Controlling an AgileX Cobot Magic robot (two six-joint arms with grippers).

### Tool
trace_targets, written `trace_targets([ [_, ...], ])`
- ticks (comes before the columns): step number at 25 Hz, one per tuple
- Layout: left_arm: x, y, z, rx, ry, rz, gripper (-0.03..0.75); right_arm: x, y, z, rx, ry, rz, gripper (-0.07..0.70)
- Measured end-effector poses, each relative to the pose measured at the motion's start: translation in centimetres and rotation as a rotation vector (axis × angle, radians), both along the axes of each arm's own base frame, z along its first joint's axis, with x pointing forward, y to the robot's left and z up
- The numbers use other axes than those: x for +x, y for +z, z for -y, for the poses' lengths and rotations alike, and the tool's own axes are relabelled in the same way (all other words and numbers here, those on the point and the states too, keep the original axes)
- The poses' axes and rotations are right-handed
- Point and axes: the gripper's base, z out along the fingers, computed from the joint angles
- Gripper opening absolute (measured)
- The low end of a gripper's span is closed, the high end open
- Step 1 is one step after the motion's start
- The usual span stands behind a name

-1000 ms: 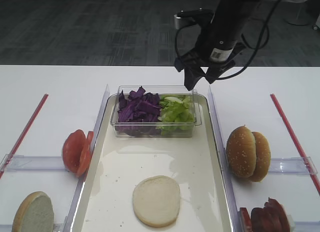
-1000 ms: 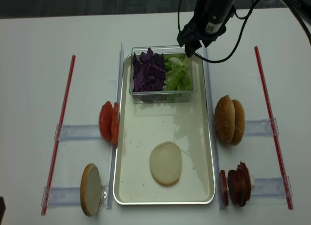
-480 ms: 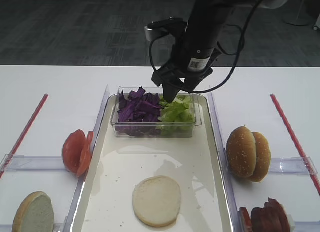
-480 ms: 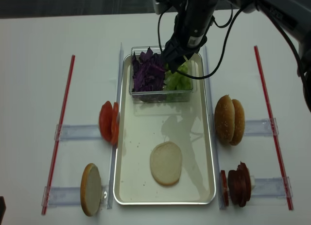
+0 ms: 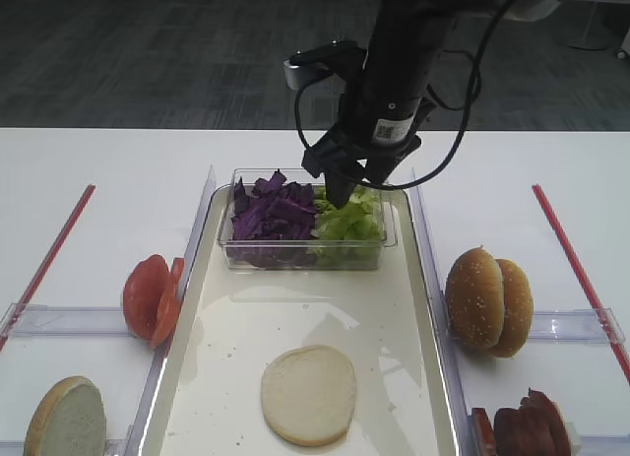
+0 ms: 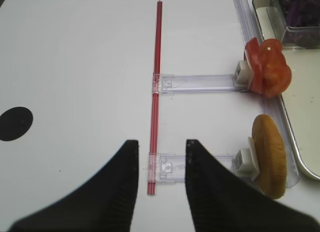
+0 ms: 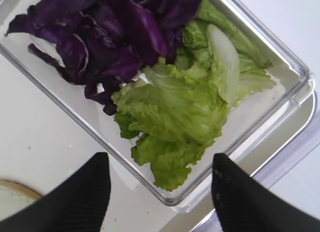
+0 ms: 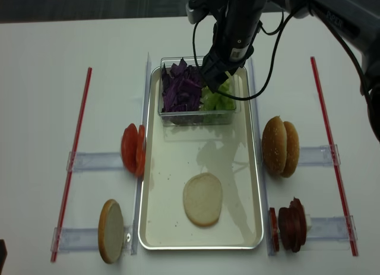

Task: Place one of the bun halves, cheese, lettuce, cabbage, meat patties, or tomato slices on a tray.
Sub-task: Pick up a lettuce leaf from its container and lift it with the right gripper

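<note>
Right gripper (image 7: 157, 192): jaws spread wide, grasping nothing, poised over the lettuce (image 7: 180, 111) side of the clear box (image 5: 305, 220); fingertips (image 7: 82, 192) hang above the lettuce.

Left gripper (image 6: 159, 192): fingers parted, nothing between them, hovering over bare table (image 6: 75, 56) beside a red strip (image 6: 156, 91), well apart from the food.

Tray (image 5: 394, 338): cream-white, rimmed, flanked on both long sides by clear upright guide rails (image 5: 202, 210). Its middle is bare between the box and one bun half (image 5: 308, 394), which lies cut face up near the front edge.

Clear box: sits across the tray's far end. Purple cabbage (image 5: 271, 215) fills its left part and green lettuce the right, the two touching in the middle.

Sesame bun halves (image 5: 489, 300): standing on edge just right of the tray.

Tomato slices (image 5: 150, 296): upright just left of the tray.

Pale bun half (image 5: 67, 419): on edge at front left.

Meat patties (image 5: 522, 426): stacked upright at front right.
</note>
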Motion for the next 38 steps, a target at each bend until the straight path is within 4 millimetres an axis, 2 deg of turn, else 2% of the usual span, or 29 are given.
trace_targets([
  [10, 0.0, 0.0, 0.0, 0.0, 0.0, 0.0, 0.223, 0.6, -2.7, -0.4, -0.013, -0.004, -0.052, 0.468],
  [11, 0.0, 0.0, 0.0, 0.0, 0.0, 0.0, 0.223, 0.7, -2.8, -0.4, -0.011, -0.005, -0.05, 0.463],
  [12, 0.0, 0.0, 0.0, 0.0, 0.0, 0.0, 0.223, 0.8, -3.2, -0.5, -0.008, -0.008, -0.045, 0.414],
  [18, 0.0, 0.0, 0.0, 0.0, 0.0, 0.0, 0.223, 1.0, -3.6, -0.6, -0.007, -0.009, -0.044, 0.368],
  [24, 0.0, 0.0, 0.0, 0.0, 0.0, 0.0, 0.223, 1.2, -4.5, -0.7, -0.012, -0.011, -0.053, 0.363],
  [31, 0.0, 0.0, 0.0, 0.0, 0.0, 0.0, 0.223, 1.3, -4.4, -0.7, -0.007, -0.013, -0.041, 0.357],
  [36, 0.0, 0.0, 0.0, 0.0, 0.0, 0.0, 0.223, 1.3, -4.4, -0.7, -0.01, -0.013, -0.038, 0.274],
  [38, 0.0, 0.0, 0.0, 0.0, 0.0, 0.0, 0.223, 1.3, -4.4, -0.7, -0.01, -0.013, -0.038, 0.264],
])
